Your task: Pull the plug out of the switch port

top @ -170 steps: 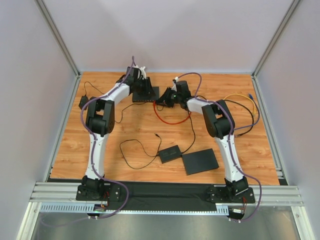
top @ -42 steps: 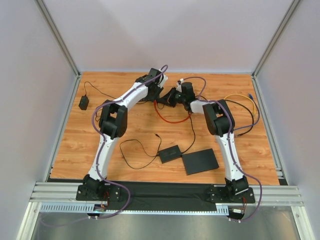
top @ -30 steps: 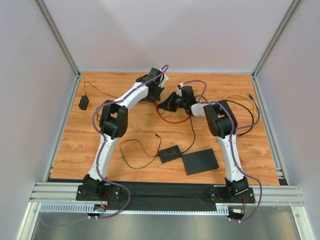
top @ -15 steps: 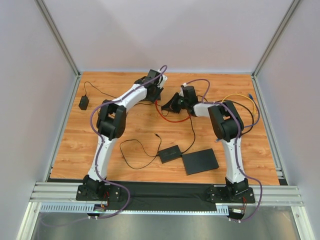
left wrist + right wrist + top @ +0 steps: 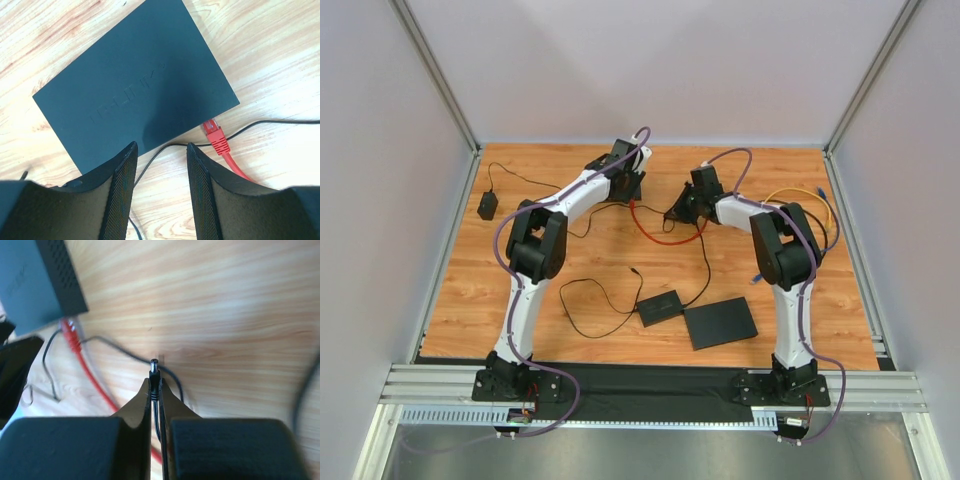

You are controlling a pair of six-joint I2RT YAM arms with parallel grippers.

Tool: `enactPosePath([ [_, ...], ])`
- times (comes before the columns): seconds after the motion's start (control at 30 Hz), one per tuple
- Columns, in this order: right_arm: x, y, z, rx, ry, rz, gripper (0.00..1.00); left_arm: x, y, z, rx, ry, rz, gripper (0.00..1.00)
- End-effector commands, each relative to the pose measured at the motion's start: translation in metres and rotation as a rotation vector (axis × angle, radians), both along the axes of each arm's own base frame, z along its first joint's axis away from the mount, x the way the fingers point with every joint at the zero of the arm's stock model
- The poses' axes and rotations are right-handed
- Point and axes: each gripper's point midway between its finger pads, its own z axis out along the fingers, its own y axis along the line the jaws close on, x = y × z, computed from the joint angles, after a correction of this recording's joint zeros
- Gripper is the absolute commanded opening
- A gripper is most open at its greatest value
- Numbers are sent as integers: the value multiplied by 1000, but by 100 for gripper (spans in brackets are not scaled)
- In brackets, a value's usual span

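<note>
Black plug [image 5: 154, 369] is what I have in the right gripper [image 5: 156, 387]: the fingers are pressed together on its lead just behind the barrel. The metal tip stands free over the tabletop [image 5: 470, 280], well apart from the switch [image 5: 135, 90]. By my reading the pull itself is done: that plug is out of its port and held to the right of the switch, in the far half of the tabletop. The switch lies flat close to the far edge, a little left of centre. My left gripper [image 5: 161, 148] hovers over one long edge of it with the fingers apart and nothing between them. Only the switch's edge, bare wood and a thin black cable show in the gap, so I judge it is bracing nothing. A red plug [image 5: 215, 136] sits against the switch's side, apparently seated in a port, its cable looping off toward the right arm. If the task means the black one, I judge all that is left is to set it down and back both arms off. If it means the red one, that pull is not yet done
</note>
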Motion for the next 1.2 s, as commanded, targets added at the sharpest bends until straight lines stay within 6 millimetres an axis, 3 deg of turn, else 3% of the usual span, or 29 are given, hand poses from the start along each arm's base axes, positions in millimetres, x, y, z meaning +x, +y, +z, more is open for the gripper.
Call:
enactPosePath([
  [0.0,10,-43,7,-152,-36,-127,0,7,0,48,-55,-95,25,52],
  [0.13,16,-64,0,-257,-67,-172,2,7,-3,51,-76,-99,22,52],
  [0.23,18,-64,-9,-291,-47,-136,8,6,-7,53,-96,-97,19,52],
  [0.3,22,-62,-8,-296,-49,-120,21,6,-7,54,-98,-99,18,53],
  [0.37,23,-63,-1,-303,-75,-113,45,6,-5,55,-93,-107,21,53],
  [0.47,24,-66,7,-324,-116,-101,63,7,0,52,-92,-104,31,53],
  [0.57,28,-65,30,-351,-185,-75,68,8,6,54,-111,-100,45,53],
  [0.7,35,-37,61,-341,-299,18,75,8,16,55,-138,-97,69,53],
  [0.73,34,-24,63,-313,-313,47,75,7,19,52,-141,-90,76,53],
  [0.77,38,-2,78,-232,-354,104,75,8,20,57,-152,-103,79,53],
  [0.8,39,6,72,-213,-346,124,75,8,22,57,-153,-102,83,53],
  [0.93,35,63,79,-150,-373,230,74,7,24,55,-164,-98,87,53],
  [1.13,41,97,75,79,-366,231,59,8,20,53,-179,-90,78,53],
  [1.17,42,99,64,93,-342,232,55,8,19,50,-183,-83,73,53],
])
